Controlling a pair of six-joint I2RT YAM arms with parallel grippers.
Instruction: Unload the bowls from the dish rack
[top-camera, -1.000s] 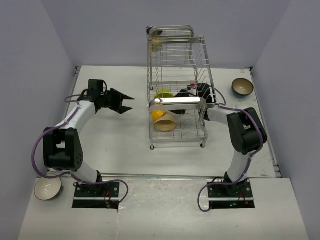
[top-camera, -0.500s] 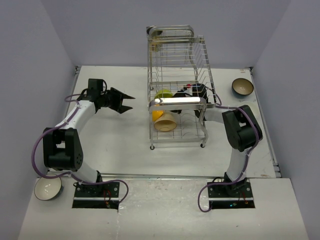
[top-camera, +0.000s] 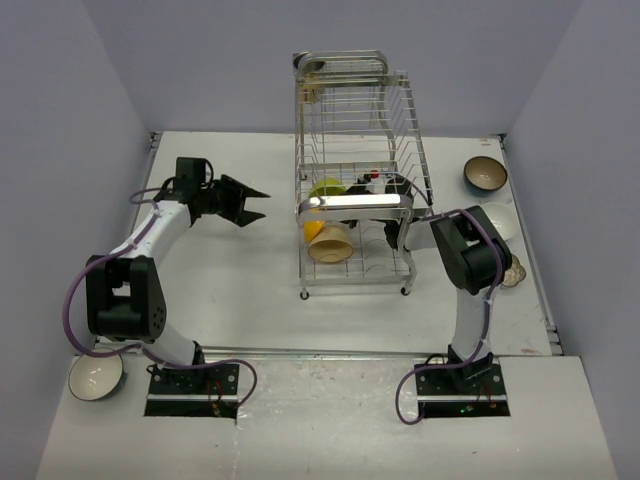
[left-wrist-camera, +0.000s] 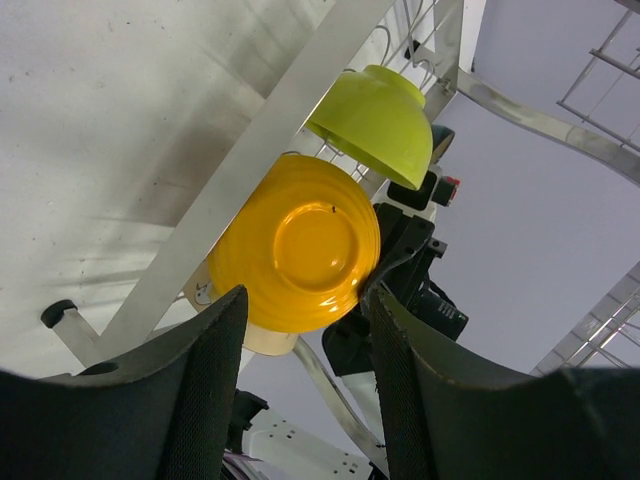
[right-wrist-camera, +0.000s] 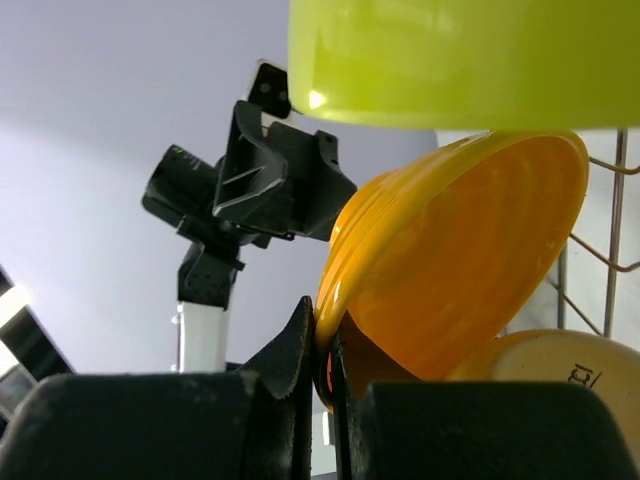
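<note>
Bowls (top-camera: 330, 247) in dish rack (top-camera: 355, 206): three

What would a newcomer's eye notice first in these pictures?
The tall chrome wire dish rack dominates the middle of the white table; in its lower tier a glossy orange bowl stands on edge next to a lime-green bowl. The right gripper is shut on the orange bowl's rim; the left gripper hovers open left of the rack.

The right arm (top-camera: 468, 250) reaches into the dish rack (top-camera: 355, 205) near the yellow bowl (top-camera: 315, 230).
</note>
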